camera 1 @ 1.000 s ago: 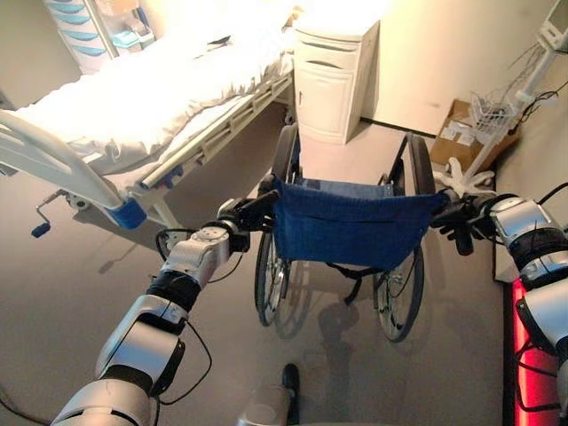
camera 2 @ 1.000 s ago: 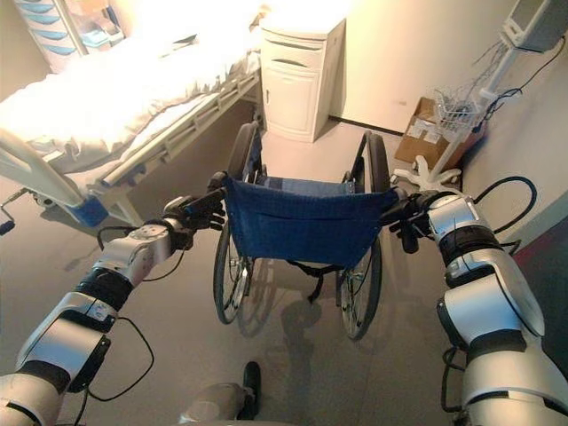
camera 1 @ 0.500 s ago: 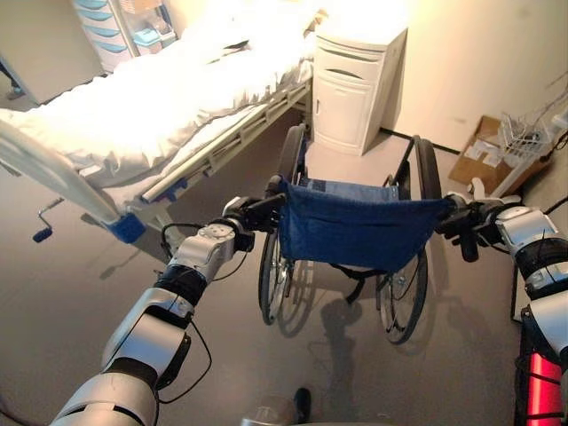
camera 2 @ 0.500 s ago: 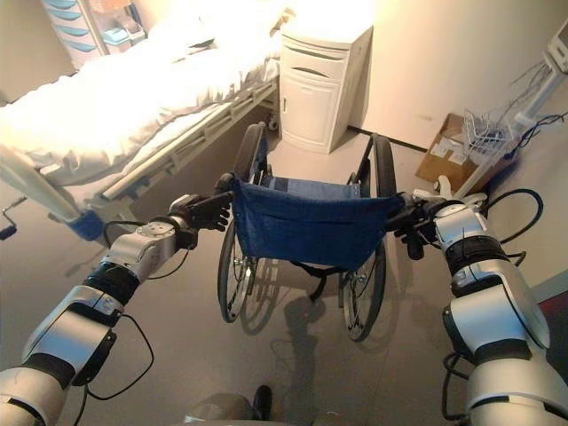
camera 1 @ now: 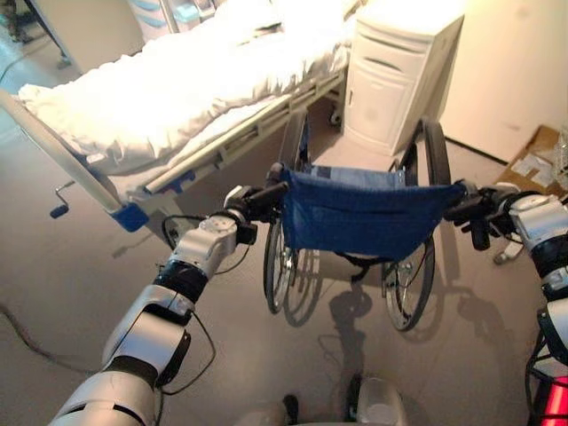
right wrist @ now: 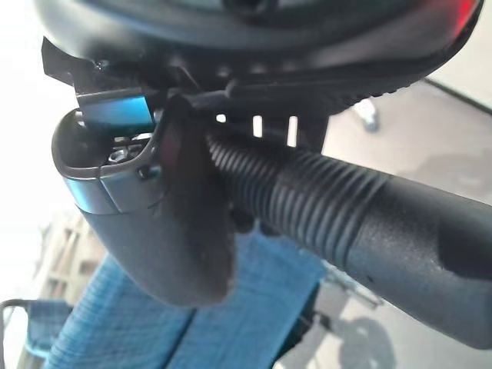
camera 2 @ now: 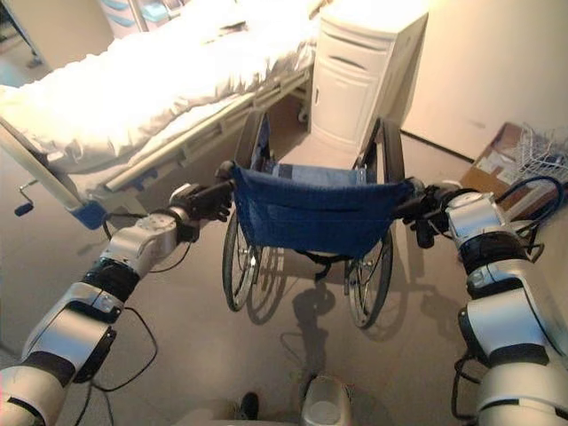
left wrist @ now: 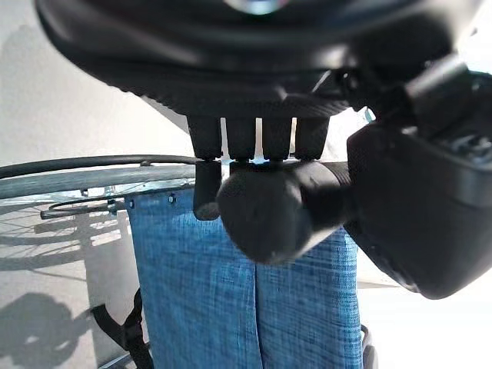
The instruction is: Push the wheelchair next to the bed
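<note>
1 wheelchair (camera 1: 359,213) with a blue cloth back stands on the floor just beside 1 bed (camera 1: 169,89), its front toward 1 white cabinet (camera 1: 399,75). The left hand (camera 1: 248,202) reaches forward with fingers curled round the left push handle (left wrist: 269,207). The right hand (camera 1: 475,213) is wrapped round the ribbed right push handle (right wrist: 346,215). Both arms are stretched forward.

Head stereo pair looks down and forward from behind wheelchair (camera 1: 359,213); both eyes share bed (camera 1: 169,89) far left, cabinet (camera 2: 364,67) far. Wrist views sit very close, each facing along own hand onto blue backrest (left wrist: 246,307).
</note>
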Controlling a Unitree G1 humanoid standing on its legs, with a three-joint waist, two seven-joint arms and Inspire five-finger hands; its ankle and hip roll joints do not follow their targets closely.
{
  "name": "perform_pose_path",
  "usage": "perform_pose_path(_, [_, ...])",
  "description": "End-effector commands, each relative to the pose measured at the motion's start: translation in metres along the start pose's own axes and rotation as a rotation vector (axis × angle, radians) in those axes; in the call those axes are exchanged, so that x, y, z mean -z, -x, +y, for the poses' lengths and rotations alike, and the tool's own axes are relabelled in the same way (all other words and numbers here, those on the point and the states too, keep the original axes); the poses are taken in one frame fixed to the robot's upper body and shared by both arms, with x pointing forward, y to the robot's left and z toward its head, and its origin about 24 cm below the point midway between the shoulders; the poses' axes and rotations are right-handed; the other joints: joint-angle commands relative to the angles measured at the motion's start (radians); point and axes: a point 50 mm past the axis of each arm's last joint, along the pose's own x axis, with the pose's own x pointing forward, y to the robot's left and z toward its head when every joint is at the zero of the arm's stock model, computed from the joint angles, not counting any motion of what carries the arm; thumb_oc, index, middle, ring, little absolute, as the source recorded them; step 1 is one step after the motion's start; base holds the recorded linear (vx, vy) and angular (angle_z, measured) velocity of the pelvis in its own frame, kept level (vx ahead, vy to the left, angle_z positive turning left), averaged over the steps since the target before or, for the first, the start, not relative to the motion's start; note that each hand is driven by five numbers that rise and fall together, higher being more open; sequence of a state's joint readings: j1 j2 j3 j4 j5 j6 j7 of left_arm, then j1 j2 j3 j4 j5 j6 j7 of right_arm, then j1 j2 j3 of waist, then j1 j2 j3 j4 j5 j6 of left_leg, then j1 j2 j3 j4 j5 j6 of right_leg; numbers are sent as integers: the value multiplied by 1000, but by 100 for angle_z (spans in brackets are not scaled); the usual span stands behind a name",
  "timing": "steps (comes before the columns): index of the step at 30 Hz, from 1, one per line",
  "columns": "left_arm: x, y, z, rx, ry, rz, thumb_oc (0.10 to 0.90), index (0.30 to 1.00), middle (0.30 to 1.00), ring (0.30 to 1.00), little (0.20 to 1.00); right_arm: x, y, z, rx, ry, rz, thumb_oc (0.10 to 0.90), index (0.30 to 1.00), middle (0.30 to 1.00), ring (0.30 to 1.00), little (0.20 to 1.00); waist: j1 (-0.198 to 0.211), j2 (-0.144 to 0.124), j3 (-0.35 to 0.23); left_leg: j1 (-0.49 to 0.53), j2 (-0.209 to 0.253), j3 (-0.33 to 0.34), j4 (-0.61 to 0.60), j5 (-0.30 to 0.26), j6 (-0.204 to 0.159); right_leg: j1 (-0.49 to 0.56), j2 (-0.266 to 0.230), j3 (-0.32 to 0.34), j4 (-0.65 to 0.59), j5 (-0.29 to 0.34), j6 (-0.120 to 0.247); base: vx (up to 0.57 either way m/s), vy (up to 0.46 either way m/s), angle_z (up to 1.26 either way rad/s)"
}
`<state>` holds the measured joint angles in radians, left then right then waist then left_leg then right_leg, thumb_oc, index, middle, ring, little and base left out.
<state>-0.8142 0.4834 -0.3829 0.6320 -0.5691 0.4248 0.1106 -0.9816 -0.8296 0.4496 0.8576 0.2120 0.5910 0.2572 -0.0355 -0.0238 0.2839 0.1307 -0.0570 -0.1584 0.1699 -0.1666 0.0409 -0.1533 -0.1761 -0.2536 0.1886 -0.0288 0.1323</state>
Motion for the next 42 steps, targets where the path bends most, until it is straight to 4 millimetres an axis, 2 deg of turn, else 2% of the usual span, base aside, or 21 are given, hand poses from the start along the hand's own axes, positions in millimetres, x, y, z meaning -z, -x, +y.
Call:
perform_pose_path(1, [11,13,82,-356,3,22,400,300,300,300,300,-70,13,44,-149,272,-352,400,300,300,300,300,67,-54,-133,99,11,217,125,-47,-59,11,-33,-21,-108,206,38,353,-91,53])
perform_pose_path(2, [11,12,81,-359,6,23,400,300,300,300,300,-71,13,45,-151,280,-352,400,300,300,300,300,61,-49,-141,101,22,220,146,-9,-76,17,-25,-27,-107,199,27,365,-135,60])
perform_pose_path(3, [11,12,77,-356,20,18,400,300,300,300,300,-73,14,46,-150,284,-357,400,300,300,300,300,49,-40,-157,88,52,240,233,94,-121,42,-4,-45,-115,170,-5,260,-113,55])
perform_pose_path(4, [11,12,76,-356,19,15,400,300,300,300,300,-73,14,46,-149,283,-358,400,300,300,300,300,47,-43,-160,82,52,242,245,114,-126,45,-6,-48,-118,167,-10,335,-177,78])
perform_pose_path(6, [9,11,69,-354,33,3,400,300,300,300,300,-74,15,47,-141,306,-360,400,300,300,300,300,46,-46,-157,-4,68,259,484,203,-164,91,4,-67,-117,117,-57,288,-155,47])
perform_pose_path(7, [5,10,68,-350,41,-6,400,300,300,300,300,-75,16,44,-127,313,-366,400,300,300,300,300,50,-58,-143,-118,64,268,677,227,-177,131,5,-65,-114,86,-85,219,-101,9])
perform_pose_path(9, [2,11,67,-344,47,-15,400,300,300,300,300,-76,17,41,-118,313,-365,400,300,300,300,300,52,-60,-131,-194,79,282,736,215,-174,157,15,-55,-115,69,-97,255,-65,-8])
perform_pose_path(12, [0,12,69,-327,44,-28,400,300,300,300,300,-72,17,35,-94,312,-356,400,300,300,300,300,62,-61,-106,-266,100,297,648,169,-138,202,35,-21,-119,51,-96,355,29,-8])
perform_pose_path(13, [-2,13,74,-319,42,-35,400,300,300,300,300,-76,18,34,-82,305,-350,400,300,300,300,300,72,-54,-94,-255,114,327,418,172,-118,235,65,20,-119,29,-91,451,114,-12])
perform_pose_path(14, [-3,13,74,-315,43,-36,400,300,300,300,300,-77,18,34,-83,302,-347,400,300,300,300,300,77,-52,-89,-249,116,332,351,185,-118,246,74,30,-121,24,-90,568,177,-13])
perform_pose_path(16, [-3,12,72,-308,38,-36,400,300,300,300,300,-78,17,38,-81,302,-341,400,300,300,300,300,97,-38,-87,-276,119,315,144,246,-132,281,102,47,-129,6,-87,413,146,-6])
perform_pose_path(19, [6,14,73,-295,36,-24,400,300,300,300,300,-68,12,42,-95,304,-329,400,300,300,300,300,147,-9,-86,-334,167,269,-184,433,-183,380,152,84,-139,-45,-91,547,170,-15])
perform_pose_path(21, [10,17,77,-296,38,-17,400,300,300,300,300,-63,12,37,-102,299,-328,400,300,300,300,300,159,-11,-83,-353,176,269,-202,450,-187,408,156,100,-131,-68,-94,461,164,-27])
perform_pose_path(26, [20,23,94,-333,42,14,400,300,300,300,300,-55,10,32,-142,307,-341,400,300,300,300,300,179,-5,-103,-344,188,280,-142,392,-166,449,130,88,-77,-147,-83,444,245,-58])
perform_pose_path(28, [11,22,98,-341,35,18,400,300,300,300,300,-48,5,44,-150,268,-342,400,300,300,300,300,191,-28,-113,-325,148,287,-41,302,-122,454,62,47,46,-155,-33,461,307,-41])
perform_pose_path(29, [11,21,98,-340,34,18,400,300,300,300,300,-47,5,44,-150,268,-342,400,300,300,300,300,192,-26,-116,-328,150,287,-41,303,-121,451,64,49,45,-153,-33,486,350,-41])
perform_pose_path(31, [2,18,95,-336,-5,15,400,300,300,300,300,-39,3,50,-144,242,-335,400,300,300,300,300,198,-51,-115,-309,93,302,-21,259,-78,427,-5,22,231,-15,26,359,279,-16])
perform_pose_path(33, [2,18,95,-335,-8,14,400,300,300,300,300,-38,3,50,-144,239,-334,400,300,300,300,300,199,-49,-118,-309,93,304,-22,257,-75,422,-7,21,244,1,28,237,188,40])
perform_pose_path(34, [-1,16,94,-337,-19,18,400,300,300,300,300,-38,4,51,-159,226,-334,400,300,300,300,300,195,-46,-118,-261,63,326,-27,220,-47,384,-48,0,402,78,37,331,250,23])
perform_pose_path(36, [-1,15,92,-342,-22,22,400,300,300,300,300,-39,3,53,-168,224,-334,400,300,300,300,300,193,-40,-120,-223,52,336,-40,199,-34,347,-68,-7,452,101,34,409,232,-6])
perform_pose_path(42, [-5,13,91,-355,-32,8,400,300,300,300,300,-63,5,65,-182,192,-356,400,300,300,300,300,165,-26,-96,-90,50,358,-64,146,-41,189,-57,-81,156,56,11,278,-7,-63])
